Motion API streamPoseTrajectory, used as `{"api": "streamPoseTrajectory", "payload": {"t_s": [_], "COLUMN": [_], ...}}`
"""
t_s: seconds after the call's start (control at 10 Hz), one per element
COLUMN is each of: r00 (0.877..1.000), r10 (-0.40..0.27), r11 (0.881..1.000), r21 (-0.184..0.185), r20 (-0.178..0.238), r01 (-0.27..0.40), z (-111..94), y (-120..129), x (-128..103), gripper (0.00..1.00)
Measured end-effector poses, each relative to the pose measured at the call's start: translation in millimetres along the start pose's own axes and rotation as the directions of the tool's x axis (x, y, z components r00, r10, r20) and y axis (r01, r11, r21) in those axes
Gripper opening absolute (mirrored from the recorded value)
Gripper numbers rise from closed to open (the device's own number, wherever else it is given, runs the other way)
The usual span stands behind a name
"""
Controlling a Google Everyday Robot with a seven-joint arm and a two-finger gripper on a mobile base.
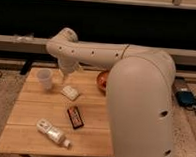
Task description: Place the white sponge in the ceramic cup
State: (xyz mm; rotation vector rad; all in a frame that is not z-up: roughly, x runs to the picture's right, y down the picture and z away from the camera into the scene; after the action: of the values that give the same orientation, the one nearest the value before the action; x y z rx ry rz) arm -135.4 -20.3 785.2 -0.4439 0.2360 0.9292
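The white sponge [70, 93] lies flat on the wooden table [34, 114], near its middle back. The ceramic cup [45, 79] stands upright to the sponge's left, near the table's back left corner. My gripper [67, 79] hangs from the white arm just above and slightly behind the sponge, to the right of the cup.
An orange-red bowl [102, 80] sits at the table's back right, partly hidden by my arm. A black rectangular bar [75, 116] lies in the middle front. A white bottle-like object [52, 132] lies near the front left. My big white arm covers the table's right side.
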Motion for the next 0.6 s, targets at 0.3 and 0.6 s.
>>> {"api": "streamPoseTrajectory", "payload": {"t_s": [0.3, 0.6], "r00": [1.000, 1.000], "r10": [0.000, -0.004], "r11": [1.000, 1.000], "r21": [0.000, -0.004], "r20": [0.000, 0.003], "r01": [0.000, 0.004], "z": [0.0, -0.7], "y": [0.0, -0.1], "x": [0.0, -1.6], "gripper": [0.80, 0.80]}}
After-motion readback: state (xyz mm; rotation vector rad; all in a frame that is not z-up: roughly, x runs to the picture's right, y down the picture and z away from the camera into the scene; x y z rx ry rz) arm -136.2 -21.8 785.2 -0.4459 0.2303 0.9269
